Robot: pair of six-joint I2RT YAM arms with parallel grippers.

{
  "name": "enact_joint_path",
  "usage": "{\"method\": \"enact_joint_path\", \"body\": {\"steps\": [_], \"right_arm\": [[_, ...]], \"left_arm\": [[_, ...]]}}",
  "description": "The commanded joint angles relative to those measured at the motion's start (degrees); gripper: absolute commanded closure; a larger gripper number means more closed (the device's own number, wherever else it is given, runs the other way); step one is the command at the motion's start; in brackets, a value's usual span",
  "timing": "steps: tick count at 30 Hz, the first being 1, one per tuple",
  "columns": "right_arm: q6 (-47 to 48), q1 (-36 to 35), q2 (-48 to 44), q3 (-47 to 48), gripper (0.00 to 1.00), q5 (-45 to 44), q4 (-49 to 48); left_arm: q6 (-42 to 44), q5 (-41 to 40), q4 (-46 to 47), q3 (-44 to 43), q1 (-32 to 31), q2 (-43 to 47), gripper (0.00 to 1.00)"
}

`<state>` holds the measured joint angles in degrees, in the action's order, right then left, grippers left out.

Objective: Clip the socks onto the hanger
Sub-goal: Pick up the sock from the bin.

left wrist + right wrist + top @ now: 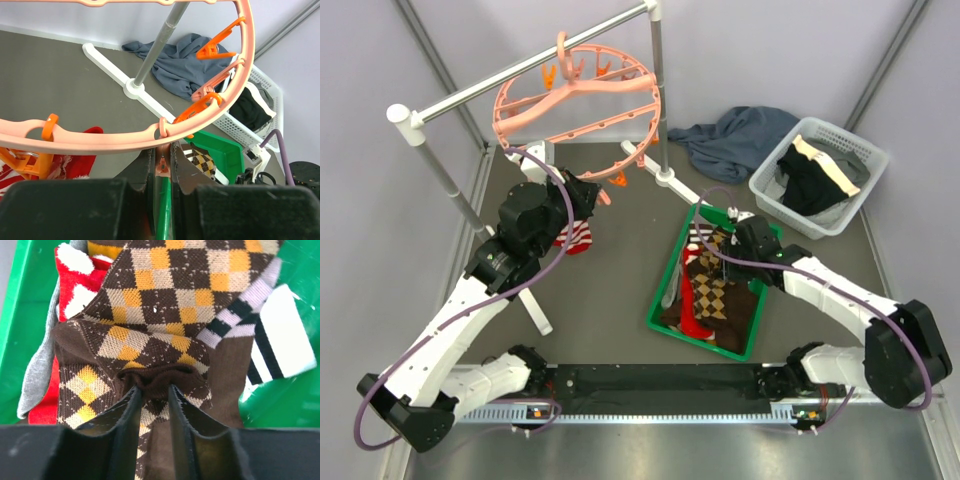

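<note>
The salmon-pink hanger hangs from the rail at the back left, and its ring crosses the left wrist view. My left gripper reaches up under the ring, shut on a small clip. A red-and-white striped sock shows below another orange clip. The other socks lie piled in the green tray. There my right gripper presses into the brown-and-tan argyle sock, a bunched brown fold pinched at its tips.
The grey metal rail stands on posts with white feet; one post rises close behind the ring. A dark blue-grey cloth lies at the back. A white basket with black and cream garments stands at the right.
</note>
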<state>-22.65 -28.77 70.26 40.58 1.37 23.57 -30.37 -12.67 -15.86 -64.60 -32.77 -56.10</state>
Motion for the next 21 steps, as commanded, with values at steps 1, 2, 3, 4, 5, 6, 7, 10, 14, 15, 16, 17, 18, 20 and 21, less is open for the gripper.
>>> {"method": "enact_joint_path", "body": {"steps": [1,2,3,4,5,6,7,10,14,15,16,17,18,20,21], "right_arm": [[2.61,-0.49,1.28,0.46,0.83,1.97,-3.71],[3.31,-0.41,1.11,0.55,0.87,2.06,-3.45],[3.75,-0.49,0.76,0.73,0.91,2.06,-3.1],[4.19,-0.58,0.41,1.43,0.97,2.24,-2.49],[5.15,-0.49,-0.64,2.04,0.99,2.24,-1.87],[5.69,-0.49,-1.35,2.66,1.0,2.24,-0.21],[6.21,-0.49,-1.96,4.32,1.0,2.24,0.68],[9.29,-0.49,-5.39,8.44,1.0,1.89,4.02],[14.03,-0.93,-9.52,14.34,1.0,2.76,5.08],[14.91,-0.93,-10.92,15.4,1.0,3.2,4.64],[15.88,-1.45,-11.19,17.24,1.0,4.51,3.6],[17.54,-1.72,-11.63,18.21,1.0,5.04,3.15],[18.34,-2.07,-11.81,19.18,1.0,5.4,2.54],[20.45,-3.82,-11.9,21.9,1.0,6.98,0.78],[21.15,-4.62,-11.73,22.78,1.0,7.85,-0.01]], "left_arm": [[-0.57,1.06,3.55,-0.18,0.17,0.55,0.97],[-0.57,1.06,3.64,-0.26,0.08,0.55,0.97],[-0.57,1.33,3.55,-0.44,0.17,0.37,0.97],[-0.65,1.42,3.55,-0.61,0.17,0.37,0.97],[-0.57,1.42,3.55,-0.7,0.17,0.2,0.97],[-0.65,1.42,3.47,-0.79,0.08,0.28,0.97],[-0.66,1.33,3.64,-0.88,0.17,0.29,0.97],[-0.48,1.59,4.25,-0.97,0.17,0.46,0.97],[-0.31,2.47,4.34,-2.2,0.17,-0.33,0.97],[-0.3,2.64,4.34,-2.72,0.17,-0.5,0.97],[-0.22,2.73,4.52,-2.9,0.17,-0.68,0.98],[-0.22,3.17,4.69,-3.08,0.17,-0.94,0.97],[-0.22,3.35,4.78,-3.43,0.08,-1.12,0.97],[-0.3,4.05,4.78,-3.78,0.17,-1.56,0.97],[-0.3,4.31,4.78,-4.22,0.17,-1.65,0.98]]}}
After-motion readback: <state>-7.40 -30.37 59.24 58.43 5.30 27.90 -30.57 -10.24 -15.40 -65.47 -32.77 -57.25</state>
